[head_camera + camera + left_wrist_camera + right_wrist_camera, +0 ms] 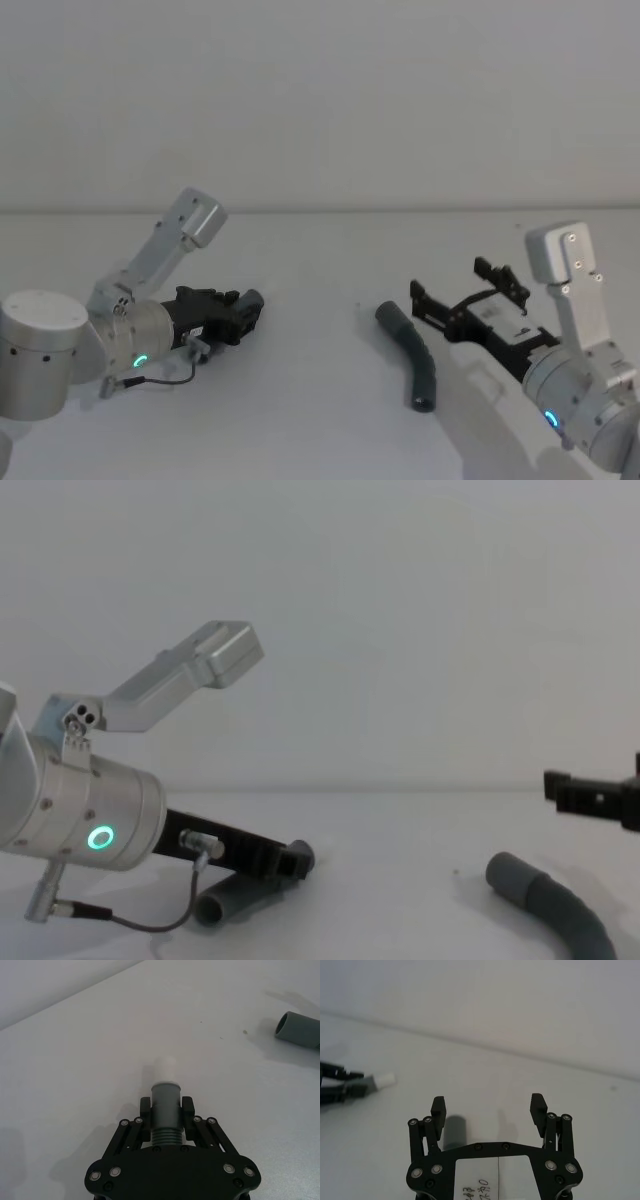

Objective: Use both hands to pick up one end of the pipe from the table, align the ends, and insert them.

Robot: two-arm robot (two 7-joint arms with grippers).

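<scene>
Left wrist view is showing one ribbed hose [165,1115], whitish tip [165,1067] forward, clamped in the jaws of the left gripper [166,1105], that arm angling low toward the worktop [320,300]. The other hose [410,352] is lying beside the right gripper [488,1105], jaws apart.

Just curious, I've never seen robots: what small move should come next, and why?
Probably the right end effector lowers and closes on the grey hose piece lying on the table: it is open, while the left end effector grips the white-tipped piece.
</scene>
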